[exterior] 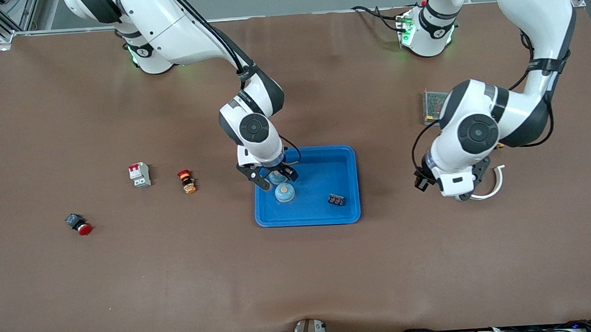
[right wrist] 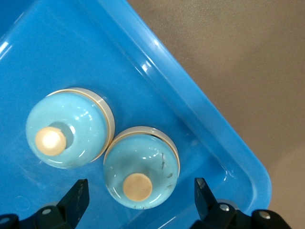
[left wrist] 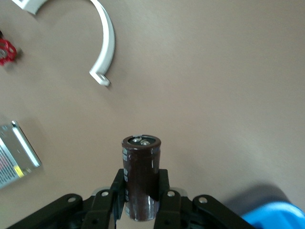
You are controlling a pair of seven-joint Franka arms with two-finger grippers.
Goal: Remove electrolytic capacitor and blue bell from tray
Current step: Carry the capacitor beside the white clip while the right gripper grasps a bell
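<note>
We held the right gripper (exterior: 276,177) with jaws spread over two bells (right wrist: 141,166) beside the tray (exterior: 343,156) wall. The left gripper (left wrist: 142,202) pinched the capacitor (left wrist: 140,176) above bare surface (left wrist: 214,95).

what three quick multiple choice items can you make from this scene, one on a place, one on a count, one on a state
1. Where are the bells?
A. in the blue tray
B. on the bare table
C. in the left gripper

2. How many bells are in the tray?
A. one
B. two
C. four

3. What is the left gripper doing?
A. standing open
B. clamping the capacitor
C. clamping a bell

Key: 1 A, both sit on the tray floor. 2 B, the right wrist view shows two under the open right gripper. 3 B, its fingers press on the dark cylinder.
</note>
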